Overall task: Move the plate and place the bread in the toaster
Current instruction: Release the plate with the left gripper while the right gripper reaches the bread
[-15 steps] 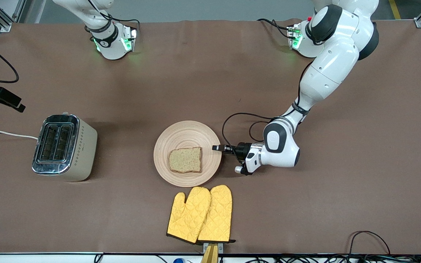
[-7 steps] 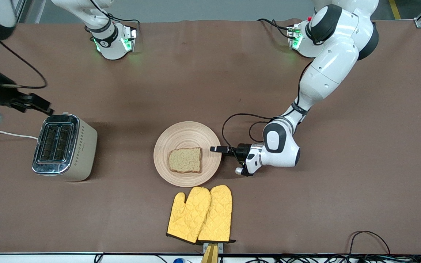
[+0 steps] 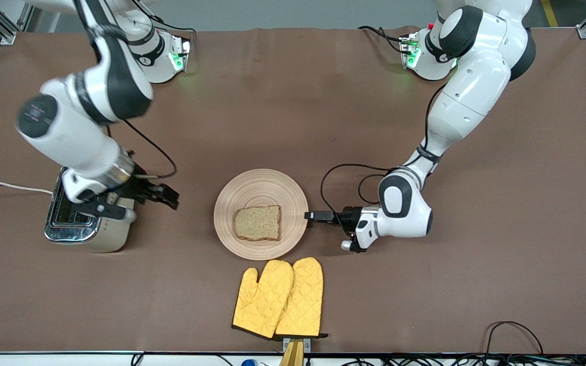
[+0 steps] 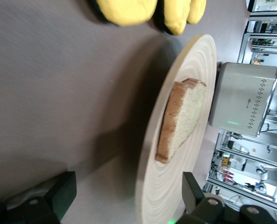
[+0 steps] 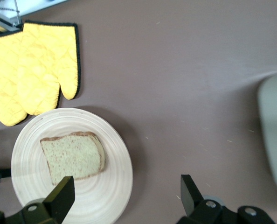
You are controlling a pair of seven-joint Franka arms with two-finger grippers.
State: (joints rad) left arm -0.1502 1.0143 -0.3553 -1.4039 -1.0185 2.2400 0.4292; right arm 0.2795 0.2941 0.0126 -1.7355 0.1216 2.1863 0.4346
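Observation:
The pale wooden plate [image 3: 261,189] lies mid-table with the bread [image 3: 257,222] slice flat on it. My left gripper [image 3: 312,215] is low at the plate's rim on the left arm's end. In the left wrist view the left gripper [image 4: 127,198] is open, with the plate [image 4: 176,177] edge between its fingers and the bread [image 4: 185,112] farther in. My right gripper [image 3: 167,195] hangs open over the table between the toaster [image 3: 112,240] and the plate. The right wrist view shows the right gripper [image 5: 124,196] open and empty, with the plate [image 5: 113,186] and bread [image 5: 71,156] off to one side.
Two yellow oven mitts [image 3: 280,297] lie nearer the front camera than the plate, close to its rim. The right arm's hand covers part of the toaster's top. The toaster's white cord [image 3: 8,186] runs toward the table's end.
The right arm has swung in from the table's end, over the toaster and toward the plate. The left gripper has drawn back slightly to the plate's rim. Plate and bread have not moved.

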